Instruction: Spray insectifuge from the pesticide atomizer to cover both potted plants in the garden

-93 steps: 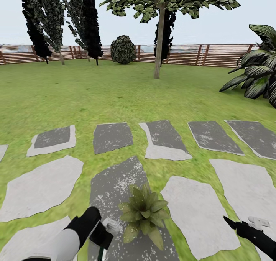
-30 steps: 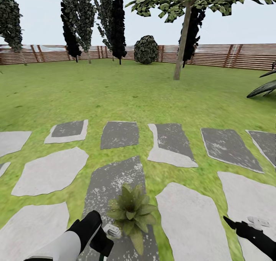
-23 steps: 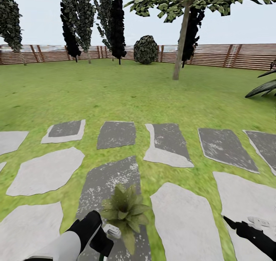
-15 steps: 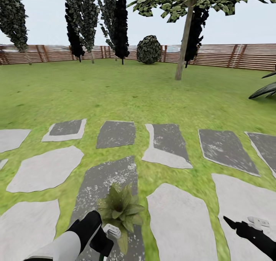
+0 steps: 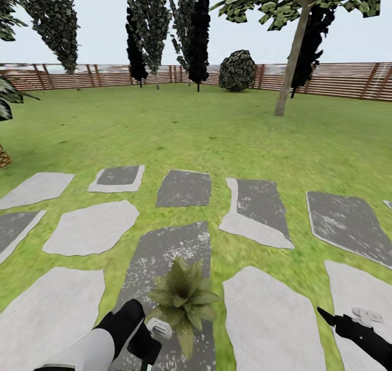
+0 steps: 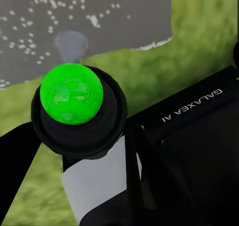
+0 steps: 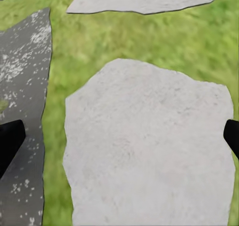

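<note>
1 potted plant (image 5: 184, 297): spiky green rosette, dark slab (image 5: 163, 262).

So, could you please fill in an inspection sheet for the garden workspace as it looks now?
Surface: green lawn with grey stepping slabs.
Job's things: one potted plant on a dark slab; pesticide atomizer in the left tool, beside the plant.
Clutter: nothing seen.
Grippers: left tool shut on the atomizer; right tool open over a pale slab.
Cables: nothing seen.
Surroundings: slatted wooden fence, trees, a round bush.
</note>
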You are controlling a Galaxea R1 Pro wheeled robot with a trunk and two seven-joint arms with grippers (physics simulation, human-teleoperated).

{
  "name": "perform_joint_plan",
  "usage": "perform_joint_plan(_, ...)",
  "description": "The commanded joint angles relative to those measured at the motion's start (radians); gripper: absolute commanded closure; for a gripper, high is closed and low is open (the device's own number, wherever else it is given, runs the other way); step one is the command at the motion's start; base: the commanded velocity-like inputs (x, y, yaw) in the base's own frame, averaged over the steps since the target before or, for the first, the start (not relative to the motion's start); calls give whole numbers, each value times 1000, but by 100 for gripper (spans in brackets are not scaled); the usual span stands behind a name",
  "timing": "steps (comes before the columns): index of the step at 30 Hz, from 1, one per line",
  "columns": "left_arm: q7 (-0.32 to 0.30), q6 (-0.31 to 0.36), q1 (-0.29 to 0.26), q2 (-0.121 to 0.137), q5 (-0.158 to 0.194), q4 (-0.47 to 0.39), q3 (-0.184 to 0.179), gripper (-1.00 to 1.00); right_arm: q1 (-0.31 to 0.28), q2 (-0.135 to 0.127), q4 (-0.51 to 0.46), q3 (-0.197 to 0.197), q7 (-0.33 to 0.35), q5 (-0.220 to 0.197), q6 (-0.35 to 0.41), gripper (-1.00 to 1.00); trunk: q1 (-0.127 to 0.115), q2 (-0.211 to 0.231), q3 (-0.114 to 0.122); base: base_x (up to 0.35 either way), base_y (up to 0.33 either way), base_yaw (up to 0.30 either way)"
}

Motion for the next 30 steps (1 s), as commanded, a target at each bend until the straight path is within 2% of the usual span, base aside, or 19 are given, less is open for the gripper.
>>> perform_joint_plan(1, -9, 3, 0, 0, -9, -2, -1, 100, -1, 0, -1, -6, 7, 4, 5, -100, 0, 0, -1, 0, -252, 180)
perform_joint_plan(12, -9, 3, 0, 0, -9, -2, -1, 100, -1, 0, -1, -6, 7, 4, 5, -100, 0, 0, -1, 0, -289, 81)
perform_joint_plan(16, -9, 3, 0, 0, -9, 7, -1, 100, -1, 0, -1, -6, 7, 4, 5, -100, 0, 0, -1, 0, -22, 275)
perform_joint_plan(19, -9, 1, 0, 0, -10, 53, -1, 100, -1, 0, -1, -6, 7, 4, 5, -100, 0, 0, -1, 0, -3, 250)
perform_joint_plan(24, -9, -39, 0, 0, -12, 123, -1, 100, -1, 0, -1, -6, 7, 4, 5, -100, 0, 0, -1, 0, 0, 44)
perform_joint_plan(30, -9, -49, 0, 0, -11, 129, -2, 100, -1, 0, -1, -6, 7, 4, 5, -100, 0, 0, -1, 0, 0, 2)
